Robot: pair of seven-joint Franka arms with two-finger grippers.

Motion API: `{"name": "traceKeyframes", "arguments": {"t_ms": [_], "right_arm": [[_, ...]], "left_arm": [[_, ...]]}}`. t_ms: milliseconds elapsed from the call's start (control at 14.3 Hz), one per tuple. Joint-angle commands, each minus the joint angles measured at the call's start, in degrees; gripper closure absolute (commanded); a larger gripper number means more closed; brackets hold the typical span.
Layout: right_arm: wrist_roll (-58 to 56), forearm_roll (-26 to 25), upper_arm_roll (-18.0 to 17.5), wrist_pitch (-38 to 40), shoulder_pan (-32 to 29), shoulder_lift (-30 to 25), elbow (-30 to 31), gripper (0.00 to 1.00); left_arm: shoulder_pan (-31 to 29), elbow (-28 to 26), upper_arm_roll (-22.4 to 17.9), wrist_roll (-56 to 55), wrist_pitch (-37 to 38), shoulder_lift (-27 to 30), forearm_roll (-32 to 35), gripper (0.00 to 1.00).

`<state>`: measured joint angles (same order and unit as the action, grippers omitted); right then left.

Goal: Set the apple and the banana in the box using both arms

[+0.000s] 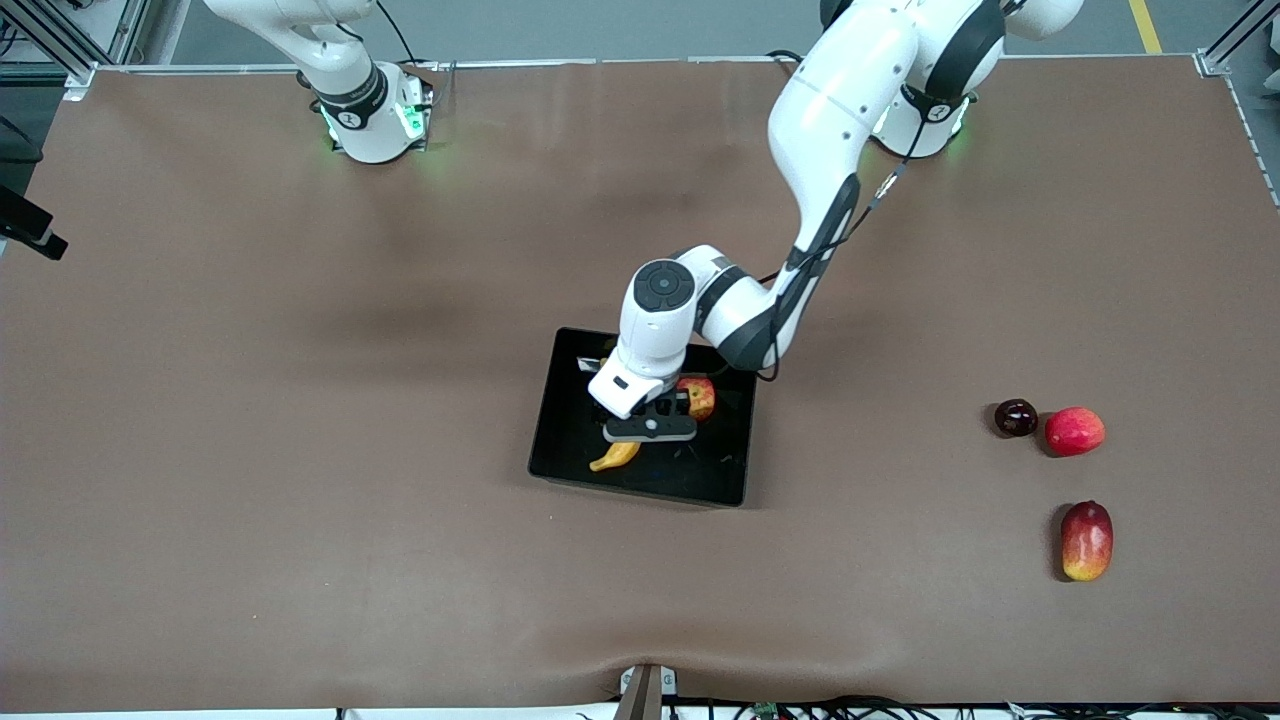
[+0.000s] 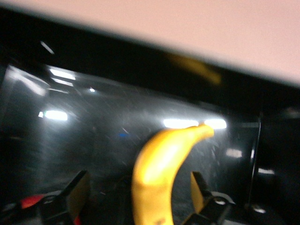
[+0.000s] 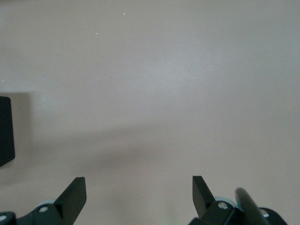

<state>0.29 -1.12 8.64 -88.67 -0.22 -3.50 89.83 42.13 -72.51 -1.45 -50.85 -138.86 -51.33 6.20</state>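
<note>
The black box (image 1: 566, 425) sits mid-table. The apple (image 1: 701, 398) lies in it, toward the left arm's end. The banana (image 1: 615, 456) lies in the box toward the right arm's end. My left gripper (image 1: 650, 430) is low inside the box, over the banana. In the left wrist view the banana (image 2: 159, 173) lies between the fingers of my left gripper (image 2: 138, 182), which stand wide apart and clear of it. My right gripper (image 3: 139, 187) is open and empty over bare table. It does not show in the front view.
A dark round fruit (image 1: 1016, 417), a pink-red fruit (image 1: 1075, 431) and a red-yellow mango (image 1: 1087, 541) lie toward the left arm's end. A black object (image 1: 30, 230) juts in at the right arm's end. A black edge (image 3: 4, 131) shows in the right wrist view.
</note>
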Motion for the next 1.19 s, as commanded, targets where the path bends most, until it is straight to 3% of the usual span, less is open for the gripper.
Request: {"name": "traceKeyframes", "arguments": {"t_ms": [0, 140, 350, 630, 1121], "right_arm": [[0.32, -0.11, -0.20, 0.69, -0.40, 0.60, -1.15, 0.00], [0.32, -0.11, -0.11, 0.69, -0.49, 0.60, -1.07, 0.00], [0.32, -0.11, -0.20, 0.69, -0.49, 0.60, -1.07, 0.00], [0.32, -0.11, -0.11, 0.69, -0.49, 0.69, -1.07, 0.00], [0.32, -0.11, -0.11, 0.52, -0.49, 0.77, -1.15, 0.00]], "left_arm": [[-0.64, -1.49, -3.99, 0.39, 8.92, 8.85, -0.40, 0.00], [-4.15, -1.67, -4.62, 0.75, 17.61, 14.48, -0.23, 0.00], [-10.29, -2.90, -4.62, 2.14, 23.53, 21.96, 0.12, 0.00], [-20.14, -2.64, -4.27, 14.96, 27.49, 28.12, -0.58, 0.00], [-28.24, -3.16, -3.56, 30.95, 42.77, 39.36, -3.55, 0.00]]}}
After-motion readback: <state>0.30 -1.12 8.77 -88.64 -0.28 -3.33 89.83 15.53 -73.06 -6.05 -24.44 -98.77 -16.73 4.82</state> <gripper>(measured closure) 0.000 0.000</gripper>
